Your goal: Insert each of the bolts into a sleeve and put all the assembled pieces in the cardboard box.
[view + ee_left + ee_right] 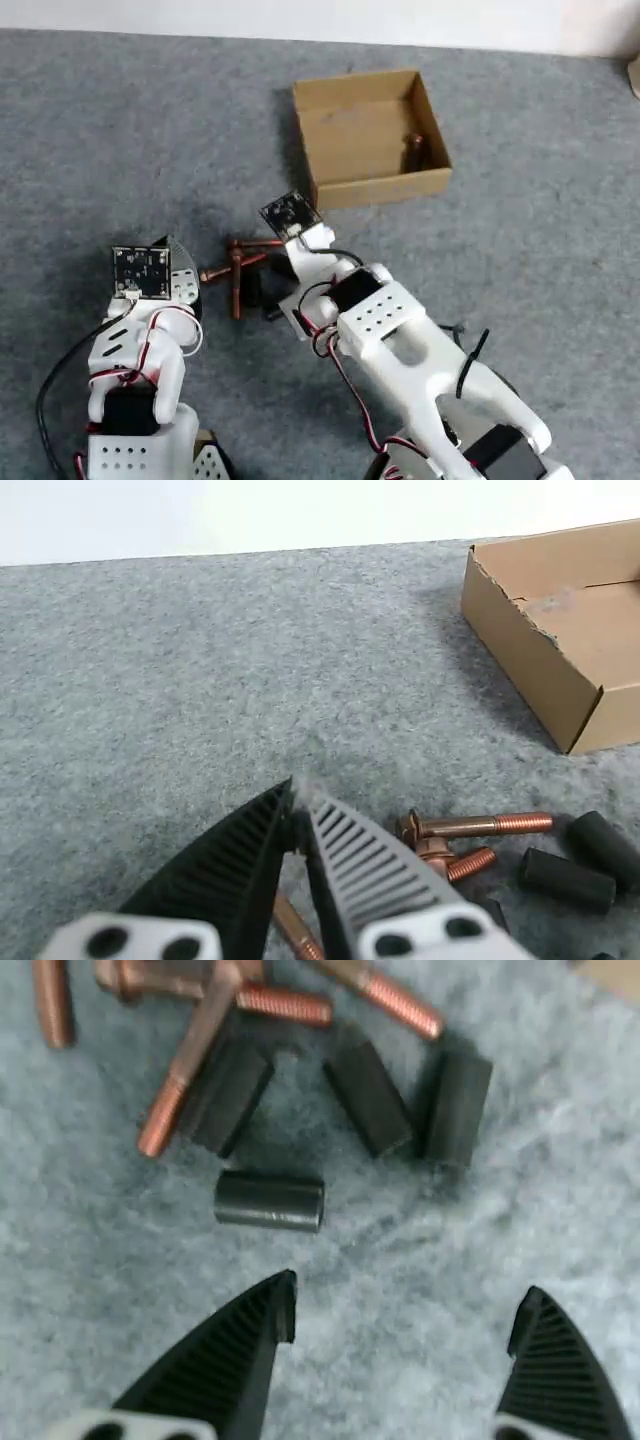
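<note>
The left end effector (298, 802) is seen clenched, its two ribbed fingertips pressed together well above the grey tabletop (200, 680). A single copper bolt (296, 932) is glimpsed on the tabletop beneath those fingers. The right end effector (405, 1320) is held released, its jaws spread wide apart above the tabletop, and it is moving toward a lone black sleeve (270, 1201) lying on its side.

Beyond that sleeve, three more sleeves (368, 1097) are laid on their sides near one another, and the shank of a bolt is rested along one of them, touching it. Just past these a loose heap of bolts (195, 1060) is found, with several crossed over each other. In the high view this heap is placed between the two arms, near the wrist of the left arm (135, 370) and close against the wrist of the right arm (400, 340).

Farthest off, the cardboard box (330, 190) is set open side up on the tabletop, well apart from the heap. One assembled piece (412, 150), a dark sleeve with copper showing at it, is seen inside the box, close to a side wall; how it is propped cannot be told.
</note>
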